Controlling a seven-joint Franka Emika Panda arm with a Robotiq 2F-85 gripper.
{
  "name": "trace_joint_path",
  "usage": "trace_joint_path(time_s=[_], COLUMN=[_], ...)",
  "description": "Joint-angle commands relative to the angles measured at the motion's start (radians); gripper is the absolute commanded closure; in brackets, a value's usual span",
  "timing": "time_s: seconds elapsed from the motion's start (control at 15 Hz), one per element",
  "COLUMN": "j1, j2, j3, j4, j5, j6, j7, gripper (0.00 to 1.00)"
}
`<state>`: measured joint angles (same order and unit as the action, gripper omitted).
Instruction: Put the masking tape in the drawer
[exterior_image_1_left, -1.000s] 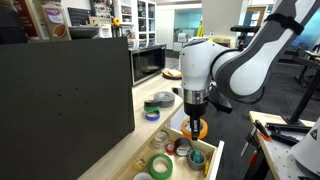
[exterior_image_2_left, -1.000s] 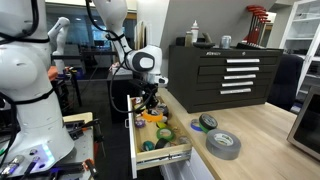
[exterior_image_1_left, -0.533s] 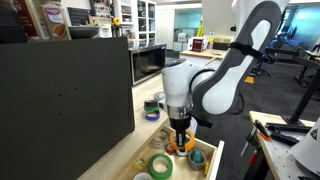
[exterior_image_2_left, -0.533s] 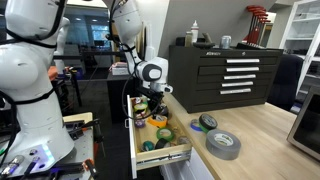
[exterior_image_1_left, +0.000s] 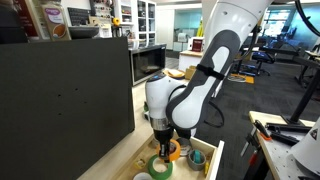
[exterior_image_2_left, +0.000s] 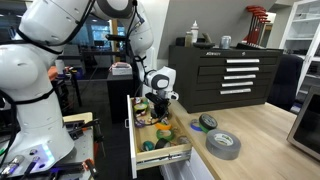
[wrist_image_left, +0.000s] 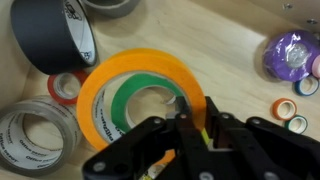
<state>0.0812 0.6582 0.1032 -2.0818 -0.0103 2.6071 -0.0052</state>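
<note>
Wooden drawer (wrist_image_left: 235, 45) floor below, crowded with rolls.
Clamps masking tape (wrist_image_left: 100, 95) by its wall in narrow pincer (wrist_image_left: 192, 122), with ring flat toward ten o'clock, over green roll (wrist_image_left: 122, 105).

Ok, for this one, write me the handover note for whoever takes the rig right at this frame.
Gripper: shut on the wall of the masking tape, low inside the open drawer.
Masking tape: roughly level, directly over a green roll, with other rolls around it. Whether it rests on anything yet cannot be told.
Done: the tape is within the drawer.
Left: open the jaws, probably after easing down a little, then lift the arm clear.
</note>
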Motion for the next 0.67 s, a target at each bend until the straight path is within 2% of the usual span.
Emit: trace_joint_path(time_s=[0.0,0.07,0.13,0.6], j1=[-0.036,-0.045,-0.051,-0.12], j2=[0.065,0.071,0.076,0.027], j3=[0.027,0.033,0.035,0.07], j4=[0.081,0.088,0.092,0.076], j5=[0.04,0.046,0.05,0.097], j6=[-0.047,-0.046,-0.042,-0.046], j7=[-0.053,-0.071,-0.081,-0.155], gripper=[0.93,0.57,0.56,0.13])
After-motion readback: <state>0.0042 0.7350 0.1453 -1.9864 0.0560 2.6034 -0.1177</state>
